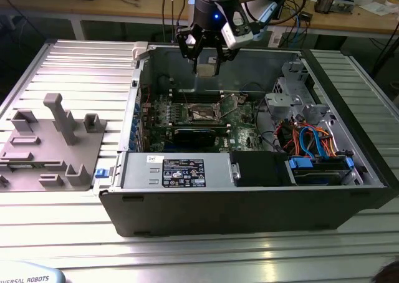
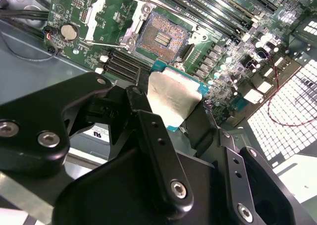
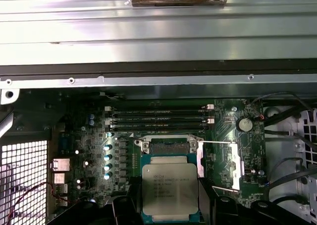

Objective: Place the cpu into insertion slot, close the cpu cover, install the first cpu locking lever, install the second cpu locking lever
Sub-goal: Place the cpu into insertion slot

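Robot arm's black gripper [image 1: 206, 60] hangs over an open grey metal computer case [image 1: 249, 202] lying on its side on a ribbed aluminium table [image 1: 187, 252]. Its jaws are clamped narrow on opp. edges of the cpu [image 2: 173, 98], a small flat square chip w/ dull silver-grey top. The chip rides in the air, clear of the green circuit board [image 3: 218, 136], and sits above and near the insertion slot [image 2: 162, 35], a small square socket w/ silvery rim whose dark pin field lies bare in the second wrist view. The cpu cover [image 2: 94, 18], a thin silvery frame plate w/ cut-out middle, stands swung open beside the socket. Progress, as judged from here: early, inside step one. The chip is in the grip and over the board but not yet seated. The cover is unclosed, and both locking levers are left to fasten, approx. the whole job ahead.
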{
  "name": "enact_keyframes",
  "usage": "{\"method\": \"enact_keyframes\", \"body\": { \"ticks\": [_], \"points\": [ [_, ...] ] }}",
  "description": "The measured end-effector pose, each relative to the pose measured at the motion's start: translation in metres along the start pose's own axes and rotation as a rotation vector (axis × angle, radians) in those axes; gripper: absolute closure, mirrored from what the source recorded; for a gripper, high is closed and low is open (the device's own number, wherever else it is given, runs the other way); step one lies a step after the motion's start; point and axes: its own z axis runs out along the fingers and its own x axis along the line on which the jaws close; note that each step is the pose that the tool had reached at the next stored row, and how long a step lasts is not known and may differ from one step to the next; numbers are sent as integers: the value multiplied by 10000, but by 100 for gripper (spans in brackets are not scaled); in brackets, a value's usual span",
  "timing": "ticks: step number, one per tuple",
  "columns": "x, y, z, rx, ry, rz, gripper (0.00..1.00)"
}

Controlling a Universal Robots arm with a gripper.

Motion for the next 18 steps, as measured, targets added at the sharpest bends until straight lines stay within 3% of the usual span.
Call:
{"method": "enact_keyframes", "body": {
  "ticks": [18],
  "points": [
    [0,-1,13,-14,-58,690,46]
  ]
}}
